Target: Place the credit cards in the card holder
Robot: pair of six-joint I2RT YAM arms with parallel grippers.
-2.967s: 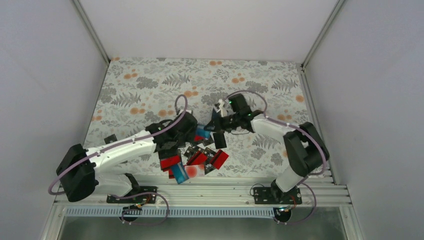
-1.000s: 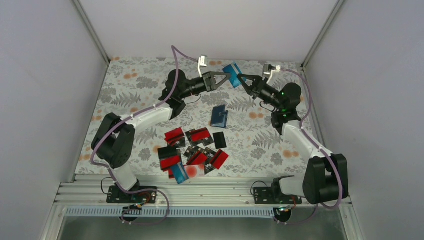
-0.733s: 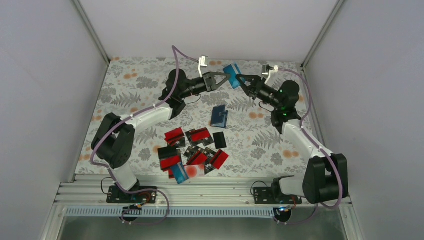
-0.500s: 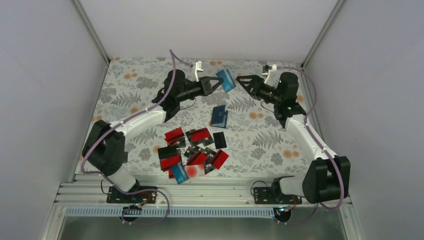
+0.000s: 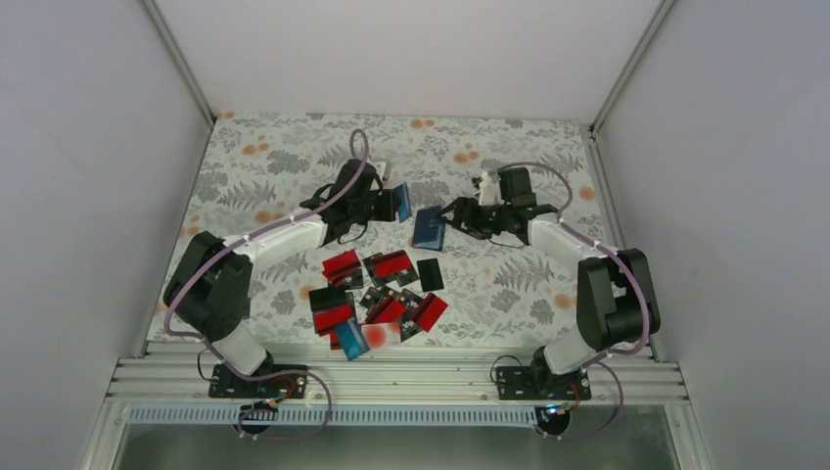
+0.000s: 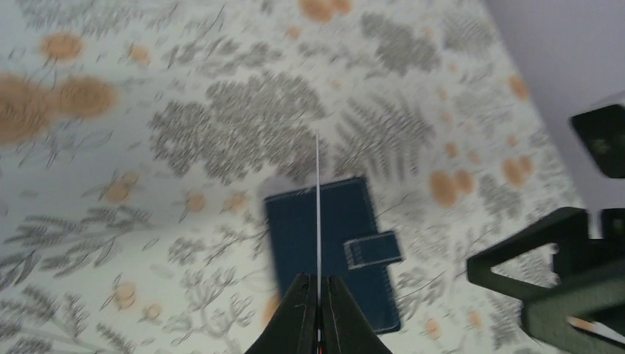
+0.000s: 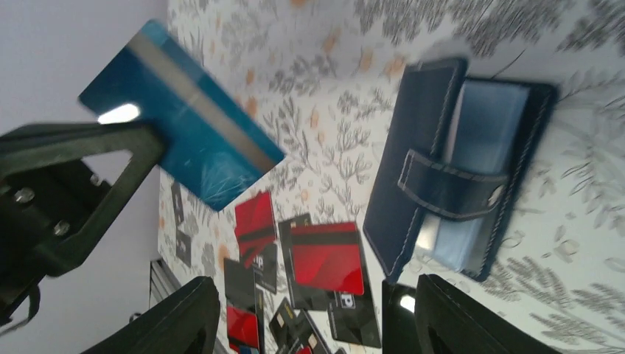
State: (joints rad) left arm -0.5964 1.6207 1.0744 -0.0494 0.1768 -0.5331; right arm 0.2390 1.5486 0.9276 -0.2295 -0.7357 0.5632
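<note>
Both arms have come down from the far end; left fingers [image 6: 304, 313] pinch the blue card [image 7: 180, 155] edge-on over the card holder [image 6: 332, 251], flat on the worktop [image 5: 509, 284]; right fingers [image 5: 460, 219] released alongside. I'd have the right pin the holder, then slide the card in slowly

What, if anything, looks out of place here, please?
Nothing looks damaged. The credit cards lie in an overlapping heap at mixed angles, and the card holder sits askew, pale inner sleeves showing past its cover.
</note>
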